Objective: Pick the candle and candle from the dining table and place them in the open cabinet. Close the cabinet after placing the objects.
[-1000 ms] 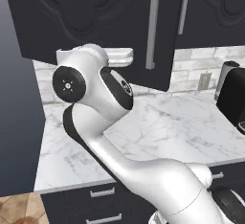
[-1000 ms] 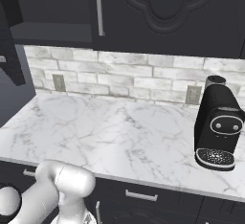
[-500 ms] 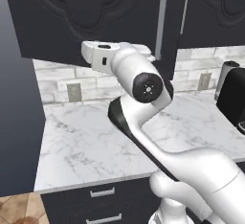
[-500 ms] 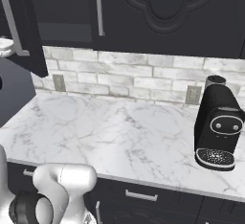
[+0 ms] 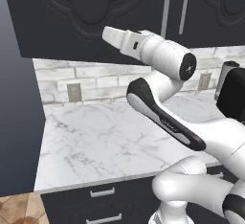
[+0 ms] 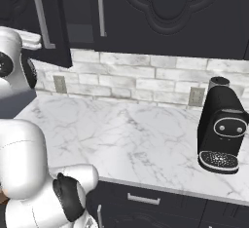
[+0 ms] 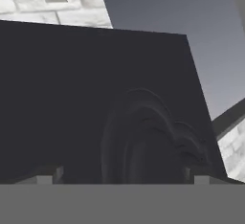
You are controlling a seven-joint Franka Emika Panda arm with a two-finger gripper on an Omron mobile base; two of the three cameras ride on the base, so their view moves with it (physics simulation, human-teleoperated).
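Observation:
The cabinet [image 5: 95, 12] is the dark wall unit with ornate panels and slim silver handles [image 5: 166, 7]. Its left door [image 6: 48, 22] stands partly ajar, with a strip of dim interior beside it. My gripper [image 5: 106, 32] is raised against the face of that door. In the hand view the carved door panel [image 7: 143, 137] lies close ahead of my gripper [image 7: 122, 176]. It is open, the jaws wide apart with nothing between the fingertips [image 7: 45, 175]. Whether they touch the door I cannot tell. The candles and the dining table are out of view.
Below the cabinet runs a marble counter [image 5: 105, 132] backed by white brick with an outlet [image 5: 74, 92]. A black coffee machine [image 6: 221, 129] stands at the counter's right end. Dark drawers [image 5: 103, 194] sit under the counter.
The arm has swung round, its elbow moving right and the hand rising to the door. The left cabinet door has swung well towards shut.

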